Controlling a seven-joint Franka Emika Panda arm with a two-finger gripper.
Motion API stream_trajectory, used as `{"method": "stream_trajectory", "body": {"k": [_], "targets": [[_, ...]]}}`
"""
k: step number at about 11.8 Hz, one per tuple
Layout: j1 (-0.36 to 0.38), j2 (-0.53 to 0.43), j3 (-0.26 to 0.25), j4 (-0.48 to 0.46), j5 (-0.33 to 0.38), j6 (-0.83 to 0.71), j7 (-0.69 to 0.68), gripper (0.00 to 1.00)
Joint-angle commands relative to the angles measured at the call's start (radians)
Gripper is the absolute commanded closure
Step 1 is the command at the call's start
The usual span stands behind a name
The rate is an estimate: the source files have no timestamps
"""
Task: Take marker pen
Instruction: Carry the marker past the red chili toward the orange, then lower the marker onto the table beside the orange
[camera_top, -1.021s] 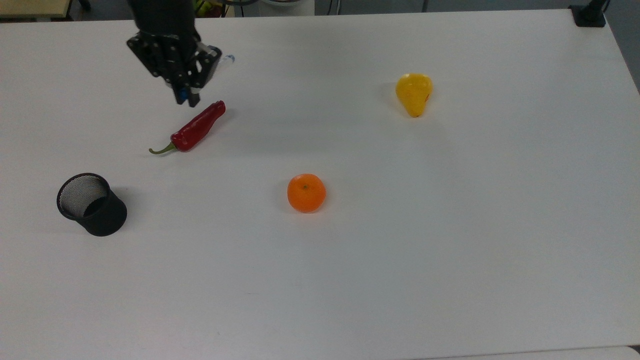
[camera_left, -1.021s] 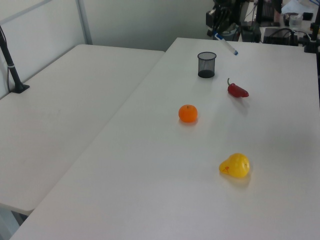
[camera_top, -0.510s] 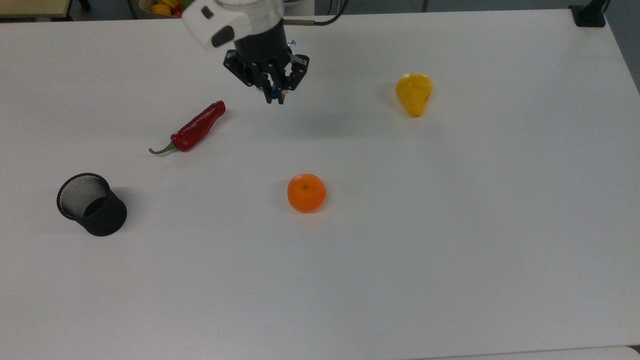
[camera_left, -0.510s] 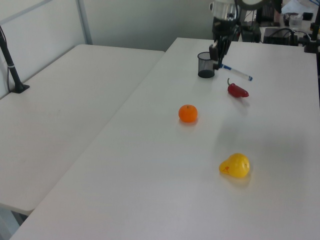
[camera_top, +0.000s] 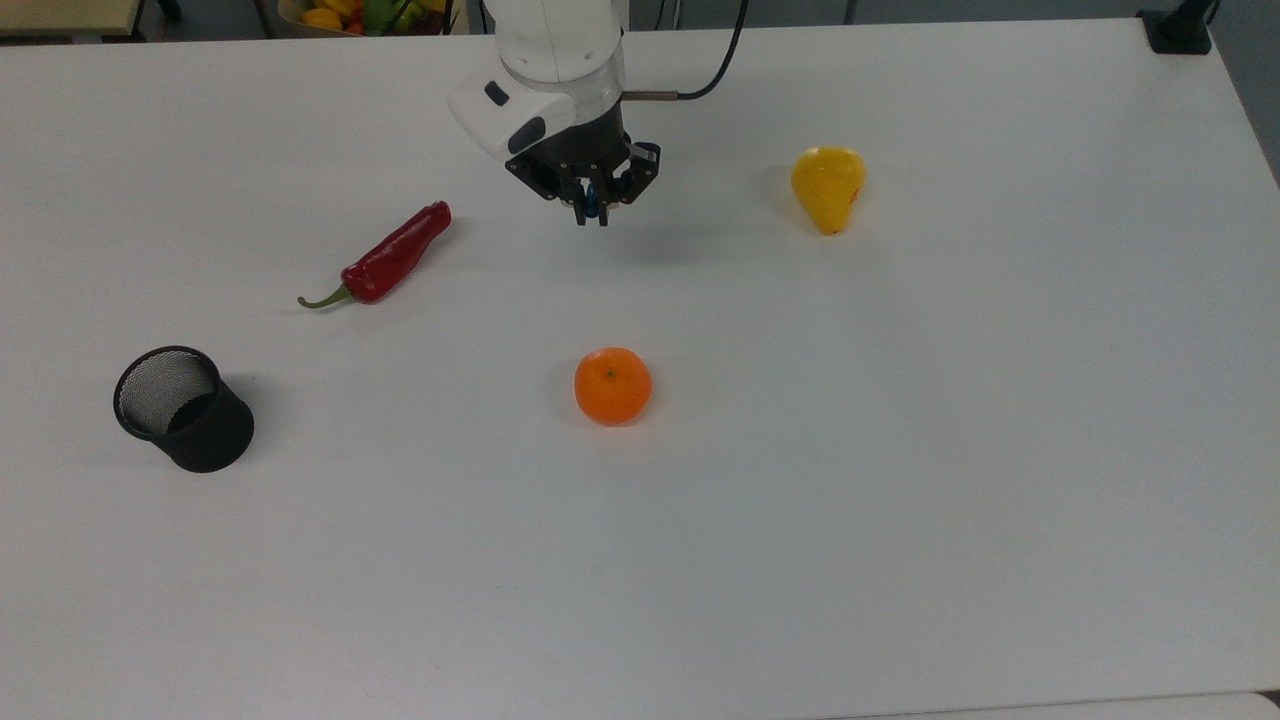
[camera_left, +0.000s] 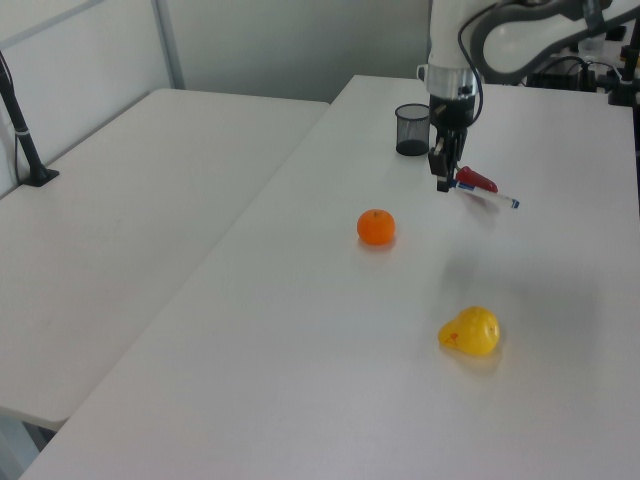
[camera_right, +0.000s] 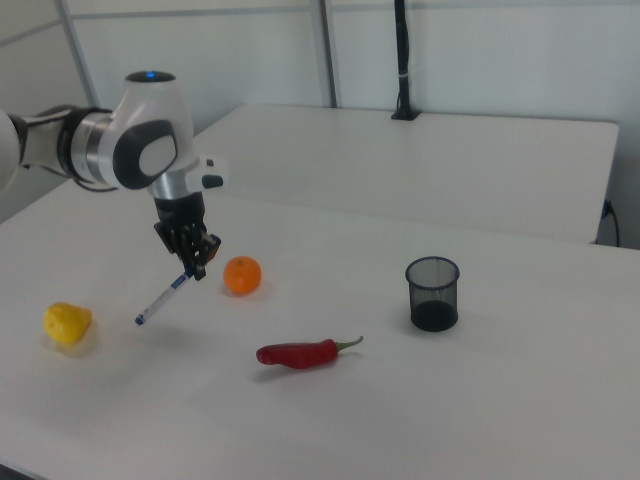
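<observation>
My gripper (camera_top: 592, 212) is shut on the marker pen (camera_left: 490, 197), a slim white barrel with blue ends, and holds it above the white table (camera_top: 900, 480). In the right view the marker pen (camera_right: 163, 298) slants down from the gripper (camera_right: 197, 268) toward the right view's left, its tip off the surface. From above, a small blue part of the pen (camera_top: 590, 203) shows between the fingers. In the left view the gripper (camera_left: 441, 181) grips the pen at its capped end, just in front of the red chilli (camera_left: 478, 180).
A red chilli (camera_top: 390, 255) lies to the top view's left of the gripper, a yellow pear (camera_top: 828, 185) to its right. An orange (camera_top: 612, 385) sits mid-table. A black mesh cup (camera_top: 183, 407) stands near the top view's left edge.
The gripper has carried the marker pen to the top view's right, from above the chilli's end to a spot between chilli and pear, and lower.
</observation>
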Motion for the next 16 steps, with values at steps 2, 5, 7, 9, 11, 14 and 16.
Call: {"method": "stream_trajectory", "body": {"k": [2, 5, 7, 9, 11, 14, 16], "targets": [[0.013, -0.013, 0.009, -0.166, -0.04, 0.202, -0.016, 1.0], [0.016, 0.013, 0.009, -0.235, -0.04, 0.343, -0.018, 1.0], [0.018, 0.048, 0.009, -0.235, -0.039, 0.373, -0.016, 1.0], [0.018, 0.065, 0.009, -0.235, -0.04, 0.414, -0.016, 1.0], [0.018, 0.075, 0.009, -0.232, -0.04, 0.428, -0.016, 0.95], [0.018, 0.073, 0.009, -0.231, -0.04, 0.427, -0.014, 0.69], [0.018, 0.073, 0.009, -0.229, -0.04, 0.425, -0.016, 0.56]]}}
